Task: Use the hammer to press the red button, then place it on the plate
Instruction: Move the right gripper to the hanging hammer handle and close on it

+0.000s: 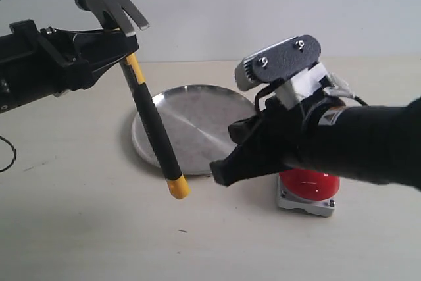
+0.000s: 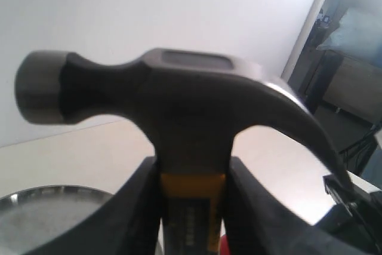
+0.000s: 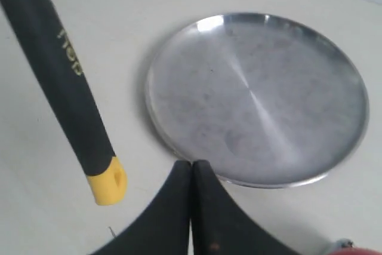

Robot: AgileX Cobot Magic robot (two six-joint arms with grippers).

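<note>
- Exterior view: the left gripper (image 1: 125,49) comes in from 9 o'clock. Its jaws are clamped on the hammer (image 1: 154,129), right under the dark head.
- The hammer head is at the top and the claw points to 3 o'clock. The black handle slants down toward 5 o'clock and crosses in front of the plate (image 1: 204,113). Its yellow end shows just past the plate's near rim.
- The plate lies flat on the tabletop (image 1: 79,228), near the middle.
- The right gripper (image 1: 221,172) reaches in from 3 o'clock. Its tip is close to the hammer's yellow end but does not touch it.
- The red button (image 1: 309,182) sits at 4 o'clock from the plate. The right arm hides only its upper part.
- Left wrist view: the hammer head is very close and fills most of the picture. The two black jaws squeeze the yellow band from both sides. A piece of the plate shows behind them.
- Right wrist view: the right jaws are pressed together with nothing between them. Their tips sit just at the plate's rim. The hammer handle and its yellow end hang beside the plate, apart from these jaws. A tiny bit of red shows at the picture's edge.
</note>
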